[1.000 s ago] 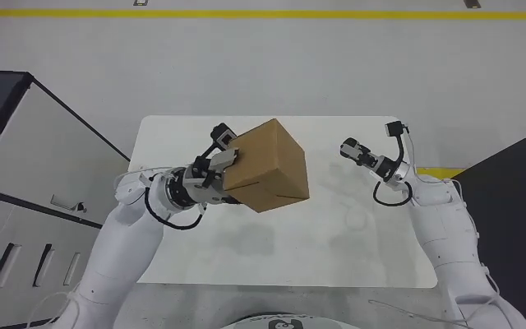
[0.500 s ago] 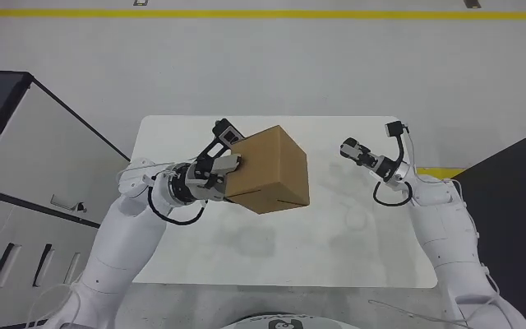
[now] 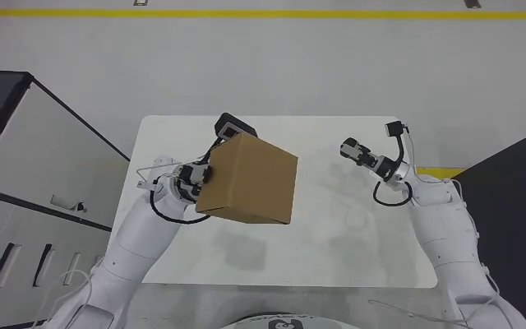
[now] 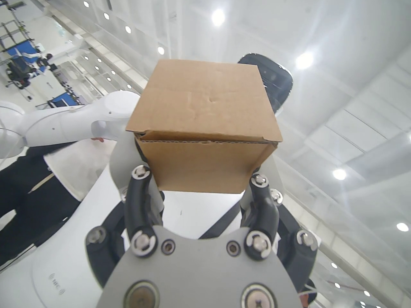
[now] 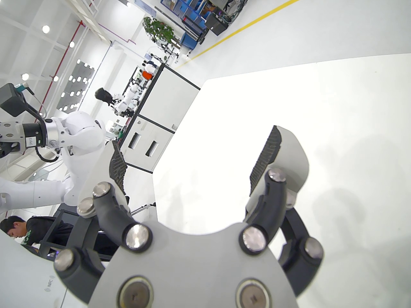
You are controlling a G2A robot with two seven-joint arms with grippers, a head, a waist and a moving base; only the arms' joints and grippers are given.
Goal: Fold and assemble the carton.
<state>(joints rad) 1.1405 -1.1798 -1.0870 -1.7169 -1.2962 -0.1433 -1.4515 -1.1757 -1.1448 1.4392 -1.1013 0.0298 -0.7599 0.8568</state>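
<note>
The left hand point(image 4: 200, 182) is clamped on the carton point(image 4: 205, 110), one finger pressed against each side of the panel nearest the wrist. The cardboard hides both fingertips, so how far they reach along it cannot be told. From above, the carton covers nearly all of this hand and is held clear of the worktop point(image 3: 353, 238), tilted, with one corner lowest. Just past the fingers, a folded flap meets the neighbouring panel along a seam, with a small gap at one corner. The carton's face turned away from the hand is folded shut. The black camera mount point(image 3: 234, 127) on the wrist sticks out beyond the carton's far edge.

The right hand point(image 5: 196, 149) is well apart from the carton, across the worktop. Its ribbed fingers point(image 5: 266, 152) are spread wide with nothing between them, and bare worktop lies below and ahead of it.

A grey cabinet point(image 3: 41, 164) stands beside the worktop on the left hand's side, cut off by the edge of the view. A yellow floor line point(image 3: 263, 13) runs beyond the worktop, far from both hands.
</note>
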